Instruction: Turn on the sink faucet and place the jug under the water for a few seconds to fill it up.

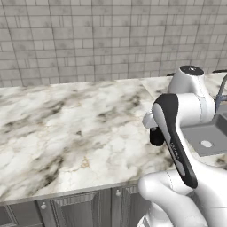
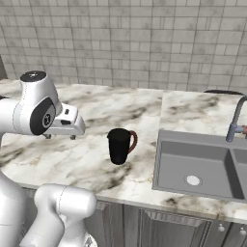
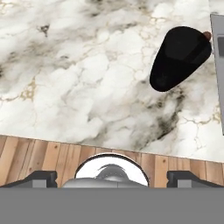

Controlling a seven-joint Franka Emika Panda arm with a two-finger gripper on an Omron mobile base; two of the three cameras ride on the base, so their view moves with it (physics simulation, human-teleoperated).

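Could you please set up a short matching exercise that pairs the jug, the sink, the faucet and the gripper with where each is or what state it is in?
Things:
1. jug
2. sink
3. faucet
4. gripper

Places or states:
A. recessed in the counter, no water running into it
B. open, holding nothing, above the marble counter
C. upright on the marble counter, left of the sink in the right base view
D. rising at the far right edge of the right base view

Pairs: 1-C, 2-A, 3-D, 4-B
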